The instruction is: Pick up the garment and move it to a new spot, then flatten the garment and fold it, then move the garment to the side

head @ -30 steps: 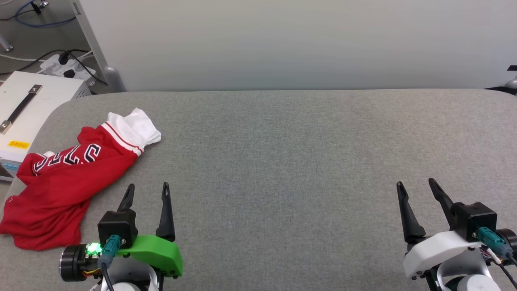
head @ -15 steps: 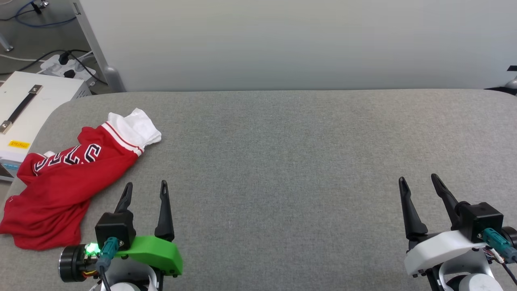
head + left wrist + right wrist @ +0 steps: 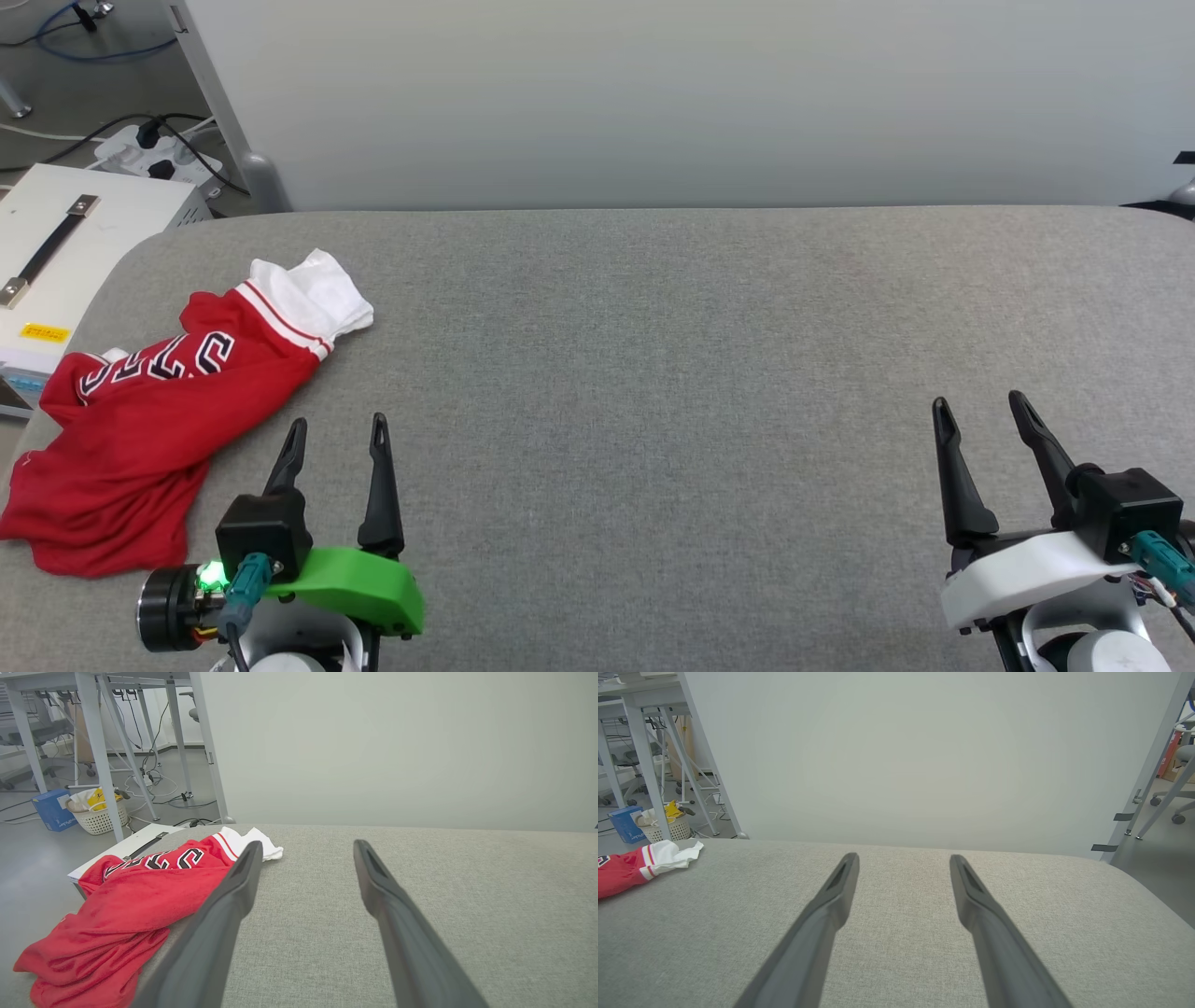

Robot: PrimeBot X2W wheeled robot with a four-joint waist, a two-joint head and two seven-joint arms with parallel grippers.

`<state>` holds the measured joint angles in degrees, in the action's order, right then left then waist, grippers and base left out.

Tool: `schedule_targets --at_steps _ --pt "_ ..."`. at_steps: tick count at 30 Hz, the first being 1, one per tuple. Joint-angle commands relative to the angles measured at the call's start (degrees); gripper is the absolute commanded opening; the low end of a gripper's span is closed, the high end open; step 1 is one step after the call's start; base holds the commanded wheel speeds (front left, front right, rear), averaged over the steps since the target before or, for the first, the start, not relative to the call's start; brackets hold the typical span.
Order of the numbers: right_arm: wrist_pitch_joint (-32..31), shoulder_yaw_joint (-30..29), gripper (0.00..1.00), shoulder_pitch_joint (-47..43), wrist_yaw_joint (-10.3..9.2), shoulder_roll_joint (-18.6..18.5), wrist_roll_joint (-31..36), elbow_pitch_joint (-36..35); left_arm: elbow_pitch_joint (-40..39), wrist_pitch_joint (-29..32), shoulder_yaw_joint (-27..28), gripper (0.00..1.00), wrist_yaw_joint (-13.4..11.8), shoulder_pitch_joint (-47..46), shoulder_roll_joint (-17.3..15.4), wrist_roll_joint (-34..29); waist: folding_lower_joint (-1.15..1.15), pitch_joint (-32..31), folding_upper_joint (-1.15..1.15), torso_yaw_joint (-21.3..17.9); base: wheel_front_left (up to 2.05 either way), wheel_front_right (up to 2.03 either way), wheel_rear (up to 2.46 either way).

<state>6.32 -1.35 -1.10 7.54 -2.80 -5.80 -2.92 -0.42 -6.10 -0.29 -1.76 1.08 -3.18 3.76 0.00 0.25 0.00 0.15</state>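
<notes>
1. Garment (image 3: 140, 439): it lies crumpled at the far left of the table (image 3: 653, 373), next to the box (image 3: 56, 252). In the left wrist view its left part looks draped over the table's rounded edge.
   - Hazard: it slips off the edge. Cause: a nudge or a drag toward the left before my grip is secure.
   - Hazard: I lift only one layer and the rest trails. Cause: pinching the top of a fold, since the cloth is bunched and doubled.

2. Left gripper (image 3: 338, 423): the fingers stand wide apart and hold nothing. It sits just beside the garment's near right side, not touching.
   - Hazard: the left finger pushes the cloth instead of straddling it. Cause: an approach from the side, level with the table.
   - Hazard: the tips dig into the soft table cover. Cause: too steep a descent.

3. Right gripper (image 3: 977, 401): it is also spread open and empty, over bare table, well apart from the garment.
   - Hazard: a one-arm lift leaves the garment hanging in a rope, hard to flatten. Cause: this arm is too far away to share the grasp.

4. Orientation: in the head view the long axis runs diagonally, from the red mass at the near left to the white sleeve (image 3: 313, 294) at the far right. The sleeve points away from me and toward the table's middle. The lettering reads inverted from my side.
</notes>
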Motion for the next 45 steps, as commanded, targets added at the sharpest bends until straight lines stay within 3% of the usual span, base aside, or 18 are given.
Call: schedule_targets --at_steps 1,45 --pt "0.6 -0.2 1.0 -0.5 -0.02 0.0 -0.5 -0.6 0.1 -0.7 -0.1 1.0 0.0 0.2 0.1 0.6 0.0 0.0 0.0 0.0 0.0 0.0 0.0" --pt "5.7 -0.5 1.0 -2.1 -0.04 -0.1 0.3 -1.5 1.9 -5.9 -1.9 1.0 1.4 0.9 0.2 3.6 0.0 0.3 0.0 0.2 0.0 0.0 0.0"
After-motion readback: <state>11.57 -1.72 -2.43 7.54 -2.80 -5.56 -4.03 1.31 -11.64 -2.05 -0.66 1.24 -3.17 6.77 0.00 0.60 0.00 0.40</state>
